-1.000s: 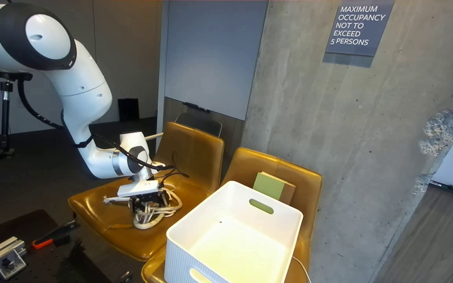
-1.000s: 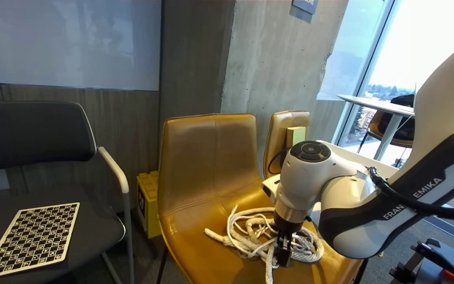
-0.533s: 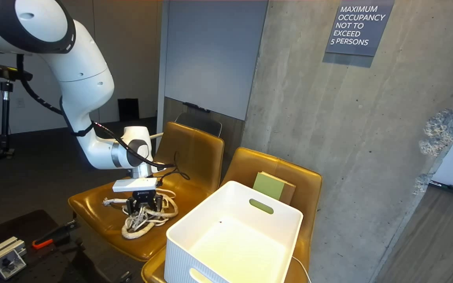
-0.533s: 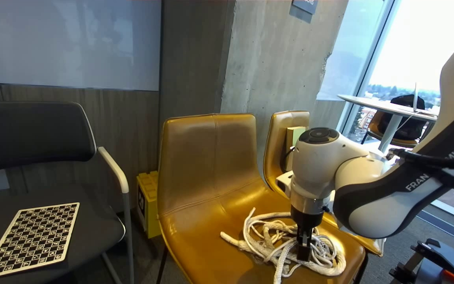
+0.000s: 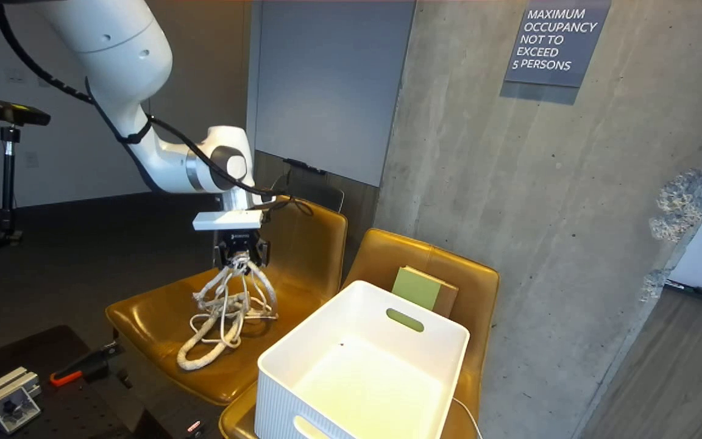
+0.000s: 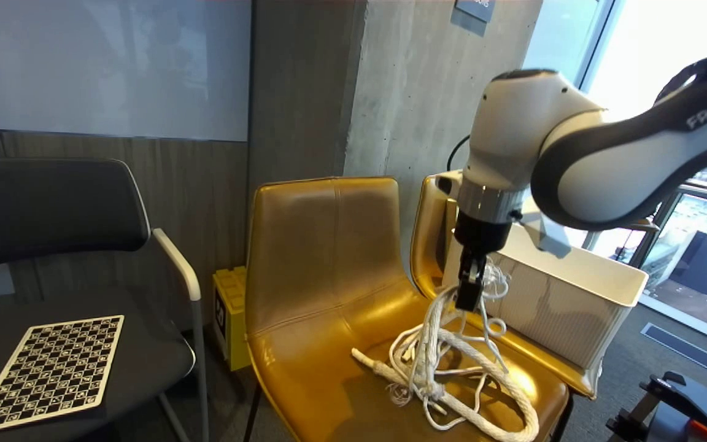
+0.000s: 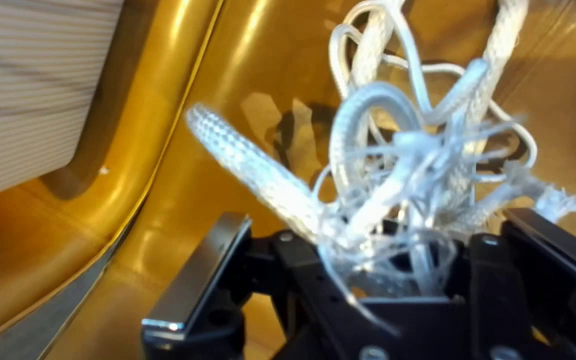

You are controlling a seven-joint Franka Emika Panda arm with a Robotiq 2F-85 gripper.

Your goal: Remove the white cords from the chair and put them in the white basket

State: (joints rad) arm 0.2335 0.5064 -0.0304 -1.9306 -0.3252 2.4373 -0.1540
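The cords (image 6: 429, 353) are an off-white tangle of two sorts: thick braided rope and thinner smooth cord, bent into loops of uneven size. In the wrist view several ends are frayed into wispy fibres, while a thick one is blunt. Their top is bunched in the gripper (image 5: 241, 256), whose jaws are shut with the bundle clamped between them. The rest hangs over the chair (image 6: 341, 319), the lowest loops reaching down to its seat; whether each of them touches it cannot be told.

The basket (image 5: 363, 366) sits on the neighbouring chair (image 5: 474, 289), mouth up, bottom and inner walls in plain sight, with a green block (image 5: 415, 289) behind it against the backrest. The cords are off to one side, apart from its rim. In the wrist view a narrow wedge of grey floor (image 7: 58, 300) shows between the two seats, and the basket's ribbed wall stands across it. In both exterior views a stretch of seat shows between the cords and the chair's own backrest. In an exterior view the widest loop lies close to the seat's front edge, and a dark table (image 5: 28, 352) stands near that edge.

The cords' long axis runs roughly upright, narrow at the gripper and fanning out below. The widest loop bends toward the seat's front; in an exterior view a stubby thick end on the seat points away from the basket.
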